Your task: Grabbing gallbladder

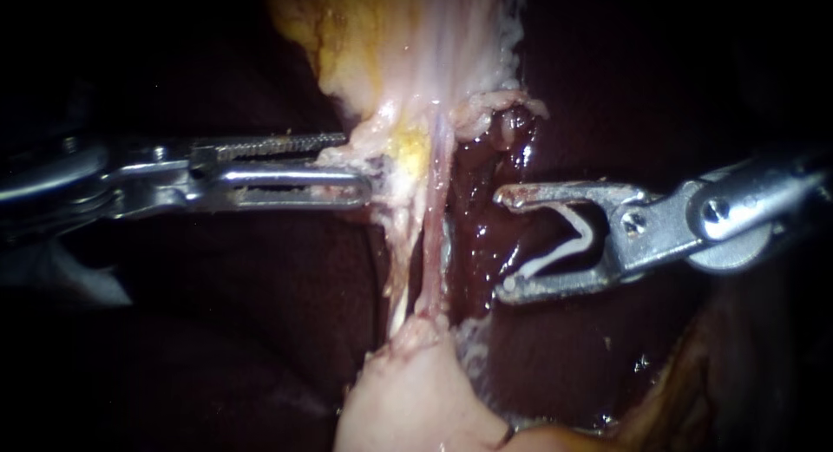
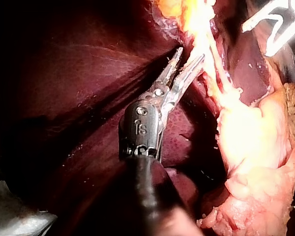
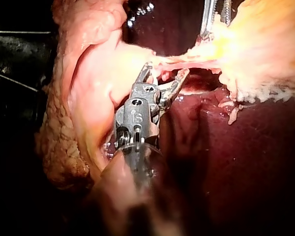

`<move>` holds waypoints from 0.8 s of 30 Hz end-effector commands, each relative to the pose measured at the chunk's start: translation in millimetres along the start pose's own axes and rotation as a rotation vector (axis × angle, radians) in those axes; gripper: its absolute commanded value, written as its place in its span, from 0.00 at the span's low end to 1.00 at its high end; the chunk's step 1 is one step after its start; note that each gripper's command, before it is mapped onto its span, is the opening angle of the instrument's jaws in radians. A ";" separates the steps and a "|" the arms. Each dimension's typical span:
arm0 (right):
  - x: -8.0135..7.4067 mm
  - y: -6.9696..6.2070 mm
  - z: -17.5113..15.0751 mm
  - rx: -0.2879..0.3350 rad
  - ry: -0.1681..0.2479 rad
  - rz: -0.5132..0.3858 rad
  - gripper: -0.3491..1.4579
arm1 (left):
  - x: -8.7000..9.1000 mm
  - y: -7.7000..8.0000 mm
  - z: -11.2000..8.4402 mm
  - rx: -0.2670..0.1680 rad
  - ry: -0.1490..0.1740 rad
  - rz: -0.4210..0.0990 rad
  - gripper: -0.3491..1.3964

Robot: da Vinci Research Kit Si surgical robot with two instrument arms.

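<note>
Gallbladder (image 1: 408,400) bulged nearest, ungripped, below the tubes (image 1: 436,209). Left instrument (image 1: 357,164) gaped against pale tissue (image 1: 390,131) above them; right instrument (image 1: 503,244) cradled a clip (image 1: 560,252) in wide jaws. Closing there could tear the tubes.

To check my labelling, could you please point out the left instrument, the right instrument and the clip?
left instrument (image 1: 357,164): endoscope view, between jaw tips.
right instrument (image 1: 503,244): endoscope view, between jaw tips.
clip (image 1: 555,255): endoscope view, its lower leg.
</note>
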 end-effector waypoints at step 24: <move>0.0 0.0 -0.1 0.000 0.000 0.000 0.47 | 2.6 2.9 -4.7 0.045 -0.107 -0.067 0.00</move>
